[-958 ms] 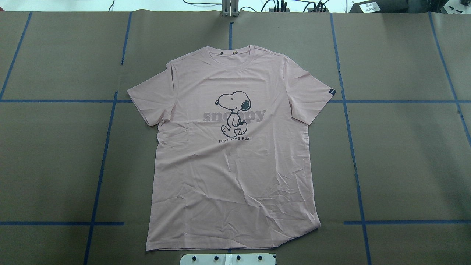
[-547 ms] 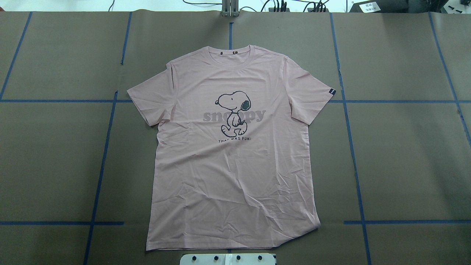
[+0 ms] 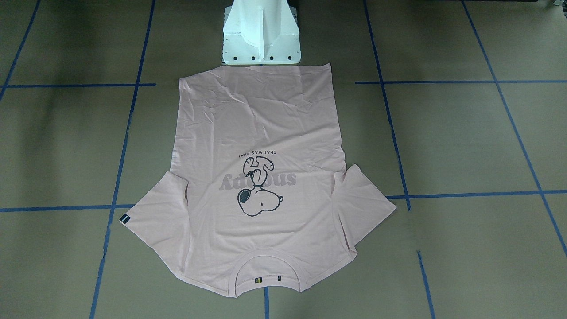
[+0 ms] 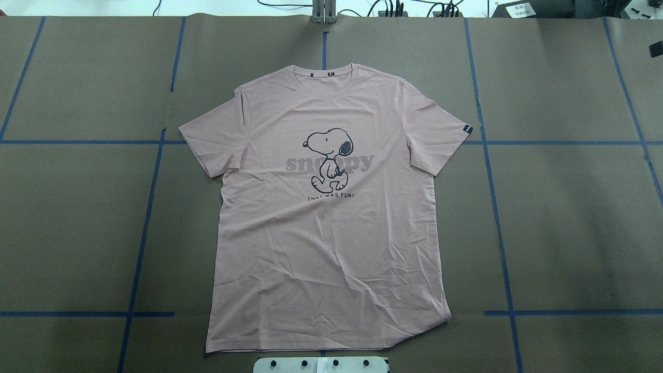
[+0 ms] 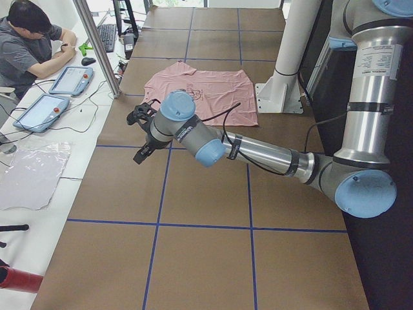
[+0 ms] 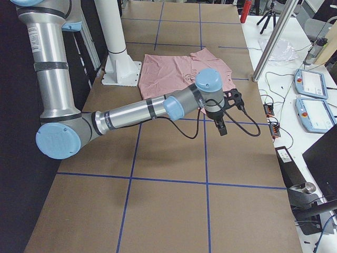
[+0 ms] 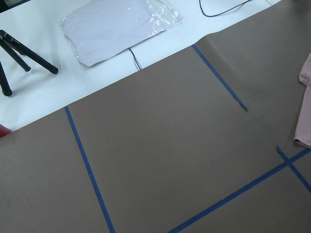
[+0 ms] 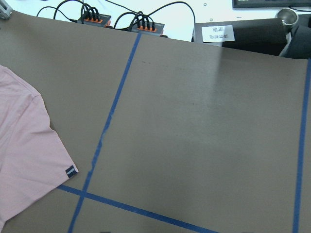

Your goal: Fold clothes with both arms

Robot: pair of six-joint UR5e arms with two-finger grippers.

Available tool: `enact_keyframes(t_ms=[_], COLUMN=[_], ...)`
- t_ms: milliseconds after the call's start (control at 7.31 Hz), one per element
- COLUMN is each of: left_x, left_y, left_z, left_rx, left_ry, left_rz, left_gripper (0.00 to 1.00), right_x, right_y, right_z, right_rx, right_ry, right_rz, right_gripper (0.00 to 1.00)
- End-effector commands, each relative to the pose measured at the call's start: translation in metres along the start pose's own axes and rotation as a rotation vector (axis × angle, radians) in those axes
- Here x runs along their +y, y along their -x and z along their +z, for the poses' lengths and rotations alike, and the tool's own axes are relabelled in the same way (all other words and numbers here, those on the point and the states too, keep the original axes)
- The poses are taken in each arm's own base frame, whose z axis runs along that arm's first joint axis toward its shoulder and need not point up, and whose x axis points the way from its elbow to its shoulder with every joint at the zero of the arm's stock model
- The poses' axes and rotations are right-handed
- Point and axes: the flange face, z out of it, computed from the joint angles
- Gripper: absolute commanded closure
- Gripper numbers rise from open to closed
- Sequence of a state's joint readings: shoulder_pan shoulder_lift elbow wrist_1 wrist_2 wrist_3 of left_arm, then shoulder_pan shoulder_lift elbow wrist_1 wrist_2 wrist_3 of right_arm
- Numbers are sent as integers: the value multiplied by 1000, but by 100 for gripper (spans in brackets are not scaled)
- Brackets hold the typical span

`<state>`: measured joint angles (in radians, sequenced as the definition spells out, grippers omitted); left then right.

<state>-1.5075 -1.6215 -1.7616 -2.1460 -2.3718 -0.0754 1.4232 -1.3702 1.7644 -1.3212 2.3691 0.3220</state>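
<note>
The pale pink T-shirt (image 4: 331, 233) lies flat and face up in the middle of the table, collar towards the far edge and hem by the robot's base. Its dog print (image 4: 327, 159) and black sleeve tag (image 4: 467, 128) show. The shirt also shows in the front view (image 3: 261, 133). My left gripper (image 5: 141, 139) hovers over bare table well to the left of the shirt. My right gripper (image 6: 229, 113) hovers beyond the shirt's right sleeve. Both show only in the side views, and both are open.
The white pedestal base (image 3: 261, 35) stands at the shirt's hem. Blue tape lines (image 4: 150, 207) cross the brown table cover. Cables and boxes (image 8: 146, 24) line the far edge. An operator (image 5: 26, 39) sits by tablets (image 5: 39, 110) past it.
The shirt has not moved. A small dark shape has come into the overhead view at its upper right edge.
</note>
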Motion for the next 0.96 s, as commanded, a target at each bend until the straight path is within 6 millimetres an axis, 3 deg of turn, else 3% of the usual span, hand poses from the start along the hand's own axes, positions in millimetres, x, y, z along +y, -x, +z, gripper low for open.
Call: enact_keyframes(t_ms=[0,274,411,684,821], left_x=[-1,-4,-6,-6,-6], left_y=[-18,-21,-24,-24,-24], left_z=[32,38,37,37,37], left_rx=[-18,-50,-48,-49,-49], left_ry=[22,21,19,17,18], left_rz=[40,54,55,56,57], left_gripper=[0,0,0,0,0], right_x=[-17,-20,-10,-1,14], right_y=[66,136,166,187,205], right_z=[43,98,131,211,243], right_rx=[18,106,136,76,131], right_ry=[20,-3,-41,-112,-146], right_rz=[37,82,90,189,195], right_gripper=[0,1,2,12,18])
